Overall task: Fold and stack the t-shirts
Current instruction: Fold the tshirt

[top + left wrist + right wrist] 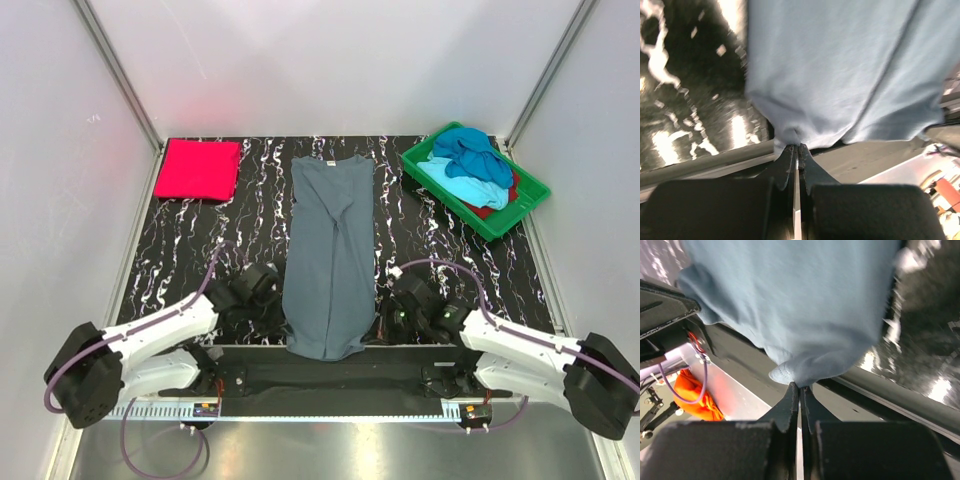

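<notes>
A slate grey-blue t-shirt [330, 255] lies lengthwise down the middle of the black marbled table, its sides folded in. My left gripper [283, 312] is shut on the shirt's near left corner [790, 135]. My right gripper [378, 322] is shut on its near right corner [800, 374]. The hem hangs over the table's near edge. A folded red-pink t-shirt [198, 168] lies at the far left. A dark blue t-shirt [470, 150], a turquoise t-shirt [462, 185] and a red t-shirt [483, 208] are heaped in the green tray [518, 210].
The green tray stands at the far right corner of the table. White walls with metal posts close in the back and sides. A metal rail [320, 375] runs along the near edge between the arm bases.
</notes>
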Robot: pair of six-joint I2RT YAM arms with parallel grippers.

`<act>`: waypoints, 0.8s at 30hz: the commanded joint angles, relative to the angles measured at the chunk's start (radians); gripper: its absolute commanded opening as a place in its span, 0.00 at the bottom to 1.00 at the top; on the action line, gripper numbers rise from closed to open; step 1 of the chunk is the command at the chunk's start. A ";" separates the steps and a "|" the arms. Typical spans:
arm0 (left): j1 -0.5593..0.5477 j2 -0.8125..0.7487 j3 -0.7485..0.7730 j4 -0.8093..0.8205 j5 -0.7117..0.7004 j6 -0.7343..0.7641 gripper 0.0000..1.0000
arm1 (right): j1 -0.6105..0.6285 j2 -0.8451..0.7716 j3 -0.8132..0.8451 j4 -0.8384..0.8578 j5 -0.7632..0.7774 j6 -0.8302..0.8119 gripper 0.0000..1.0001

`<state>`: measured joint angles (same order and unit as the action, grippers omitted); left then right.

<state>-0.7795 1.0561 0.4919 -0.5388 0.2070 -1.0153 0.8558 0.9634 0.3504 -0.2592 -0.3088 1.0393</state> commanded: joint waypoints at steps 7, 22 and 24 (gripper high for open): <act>0.138 0.096 0.191 -0.024 0.049 0.112 0.00 | -0.078 0.136 0.239 -0.089 0.083 -0.185 0.00; 0.402 0.606 0.730 -0.027 0.040 0.331 0.00 | -0.380 0.628 0.714 -0.150 0.040 -0.581 0.00; 0.437 0.654 0.801 -0.027 0.075 0.331 0.00 | -0.399 0.666 0.781 -0.153 0.042 -0.610 0.00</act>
<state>-0.3828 1.6691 1.1965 -0.5812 0.2600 -0.7292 0.4828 1.5845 1.0302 -0.3992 -0.2714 0.5289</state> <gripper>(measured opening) 0.012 0.018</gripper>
